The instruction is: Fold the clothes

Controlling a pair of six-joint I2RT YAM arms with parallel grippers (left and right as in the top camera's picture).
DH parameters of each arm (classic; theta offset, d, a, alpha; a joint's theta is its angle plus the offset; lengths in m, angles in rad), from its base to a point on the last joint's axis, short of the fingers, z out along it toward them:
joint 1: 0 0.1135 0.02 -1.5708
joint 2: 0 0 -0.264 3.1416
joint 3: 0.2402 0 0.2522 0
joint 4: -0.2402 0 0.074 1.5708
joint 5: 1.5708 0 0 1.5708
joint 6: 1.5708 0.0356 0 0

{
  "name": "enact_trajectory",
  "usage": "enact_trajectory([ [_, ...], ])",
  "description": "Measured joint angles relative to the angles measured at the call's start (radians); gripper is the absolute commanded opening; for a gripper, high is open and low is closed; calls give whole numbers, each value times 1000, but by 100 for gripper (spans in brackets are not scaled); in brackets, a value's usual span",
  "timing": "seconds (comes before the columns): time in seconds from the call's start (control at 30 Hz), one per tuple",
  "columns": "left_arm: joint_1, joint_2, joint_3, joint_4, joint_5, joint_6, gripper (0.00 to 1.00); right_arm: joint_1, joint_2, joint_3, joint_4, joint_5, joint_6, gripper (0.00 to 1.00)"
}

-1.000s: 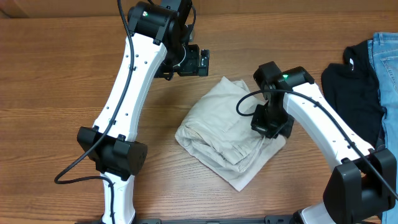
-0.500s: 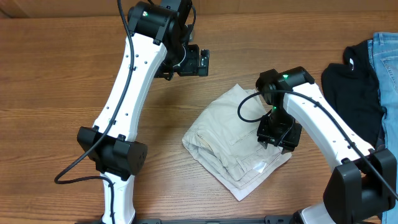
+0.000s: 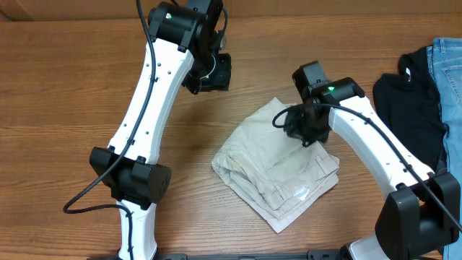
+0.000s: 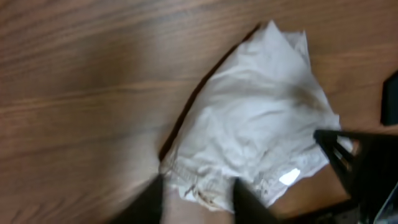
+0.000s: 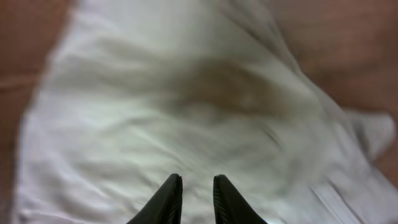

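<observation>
The clothes, a pair of cream shorts, lie folded into a rough square at the table's middle, with a white label showing near the front edge. My right gripper hovers over their far right part. In the right wrist view its fingertips stand a narrow gap apart with nothing between them, and the cloth fills the picture below. My left gripper hangs beyond the shorts to the far left, off the cloth. In the blurred left wrist view the left gripper is empty, with the shorts ahead.
A black garment and blue jeans lie at the table's right edge. The left arm's base joint stands at front left, the right arm's base at front right. Bare wood lies to the left.
The right gripper let go of the shorts' right edge and moved back over their far part. The shorts slid slightly right and lie flatter. The left gripper's jaws have narrowed.
</observation>
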Motion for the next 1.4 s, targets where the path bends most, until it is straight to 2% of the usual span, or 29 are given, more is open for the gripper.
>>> enact_trajectory([
  [0.17, -48, 0, -2, -26, 33, 16, 4, -42, 2, 0, 108, -25, -24, 4],
  [0.3, -107, 0, -43, -25, 61, 23, 4, -127, 31, 0, 131, -84, -60, 4],
  [0.4, -157, 1, -138, -2, 84, 26, 4, -172, 62, 0, 131, -144, -98, 4],
  [0.8, -312, 9, -526, 224, 202, 29, 4, -176, 97, 0, 85, -327, -223, 4],
  [1.23, -239, 10, -836, 483, 217, -13, 4, -176, 97, 0, 117, -356, -227, 4],
  [1.4, -180, 9, -954, 525, 254, -25, 4, -177, 97, 0, 137, -356, -219, 4],
])
